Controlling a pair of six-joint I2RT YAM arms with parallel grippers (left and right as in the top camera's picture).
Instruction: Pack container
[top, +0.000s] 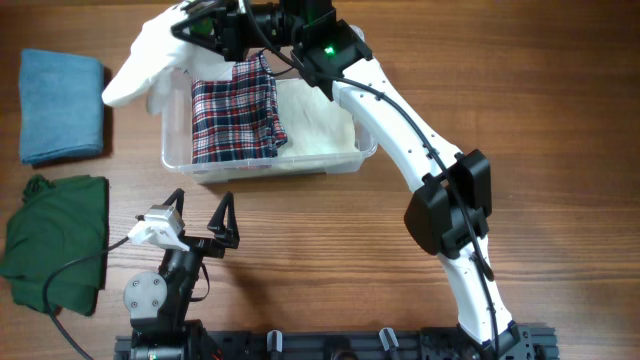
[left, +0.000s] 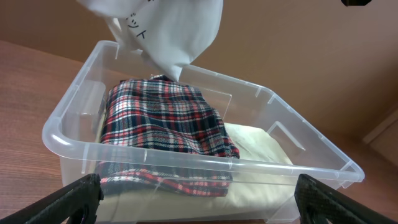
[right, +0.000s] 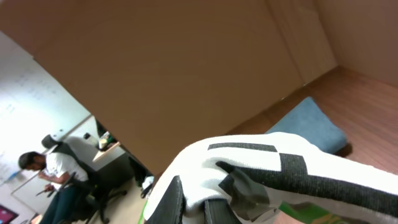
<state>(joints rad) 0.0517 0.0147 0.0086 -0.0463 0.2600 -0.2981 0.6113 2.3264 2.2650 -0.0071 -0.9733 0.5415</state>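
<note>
Container: clear bin (top: 366, 150) standing on the bench (top: 330, 250), near the far middle of it; everything below is placed from this bin.
Inside it: a plaid cloth (top: 236, 115) folded over the left half, lying on a cream cloth (top: 322, 125) that covers the floor of the bin.
In transit: a white garment (top: 150, 62) hanging above the bin's far left corner, most of it spread outside the rim on the left.
Right hand: (right: 193, 205) clenched on the white garment, raised over the bin's far left corner.
Left hand: (top: 200, 212) released, fingers wide apart with nothing between them, just in front of the bin's near wall and looking in.
Done so far: two cloths look packed, judging by how flat they lie.
Left to do: the white garment is not yet in; a blue towel (top: 62, 105) and a green cloth (top: 55, 240) wait on the bench, both well to the left of the bin, the towel level with it, the green cloth nearer the front edge.
Progress, as a judgement: roughly halfway, if all five pieces belong in the bin.
In the way: the right arm reaches over the bin's far right corner, so the left arm has little free room above the bin. The garment overhangs the left rim and would likely need shifting rightward before it is lowered.
Risk: loose fabric may catch on the rim or drag the plaid cloth out of its fold.
</note>
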